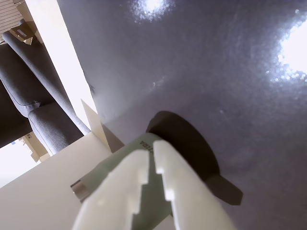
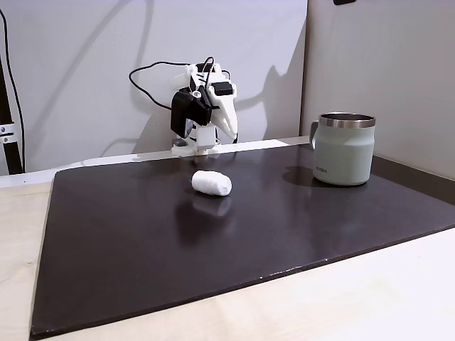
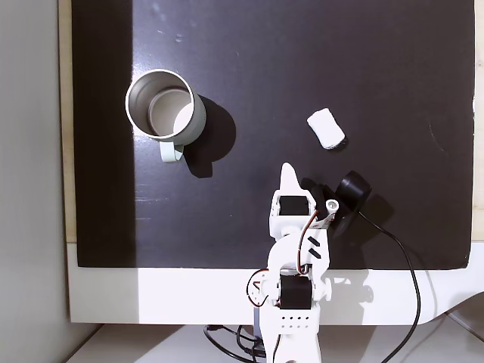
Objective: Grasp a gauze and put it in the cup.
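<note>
The gauze point(image 2: 211, 182) point(image 3: 326, 128), a small white oval roll, lies alone on the black mat. Off to one side stands the cup point(image 2: 343, 150) point(image 3: 162, 106), a pale grey-green mug with a steel rim, upright and empty, handle toward the arm. My gripper point(image 3: 286, 171) point(image 2: 231, 128) is folded back near the arm's base, shut on nothing, a short way from the gauze and touching neither object. In the wrist view the white fingers point(image 1: 165, 177) lie together, the gripper point(image 1: 151, 148) pointing at the cup point(image 1: 103, 167), which shows partly behind them.
The black mat point(image 2: 142, 234) point(image 3: 265, 45) covers most of the pale table. White wall panels stand behind and beside it. A black cable point(image 3: 404, 265) loops from the arm's base. A grey chair point(image 1: 38, 96) sits beyond the table edge.
</note>
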Action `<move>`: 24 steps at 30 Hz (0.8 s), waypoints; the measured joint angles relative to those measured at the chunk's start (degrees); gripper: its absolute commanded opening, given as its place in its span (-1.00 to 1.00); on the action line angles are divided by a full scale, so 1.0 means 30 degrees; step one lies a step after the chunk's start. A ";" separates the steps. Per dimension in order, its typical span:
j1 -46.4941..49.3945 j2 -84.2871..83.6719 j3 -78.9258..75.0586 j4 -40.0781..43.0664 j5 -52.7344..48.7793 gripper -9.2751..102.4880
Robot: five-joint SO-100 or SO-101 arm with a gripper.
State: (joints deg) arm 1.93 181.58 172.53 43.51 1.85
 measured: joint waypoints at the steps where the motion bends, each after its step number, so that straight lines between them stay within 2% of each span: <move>1: 0.0000 0.0000 0.0000 0.0000 0.0000 -0.84; 9: -0.1377 0.0000 0.0000 0.0000 -0.0352 -0.83; 24: -0.1201 0.0000 0.0000 0.0000 0.0029 -0.83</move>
State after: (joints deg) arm -1.67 181.58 172.53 43.51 1.93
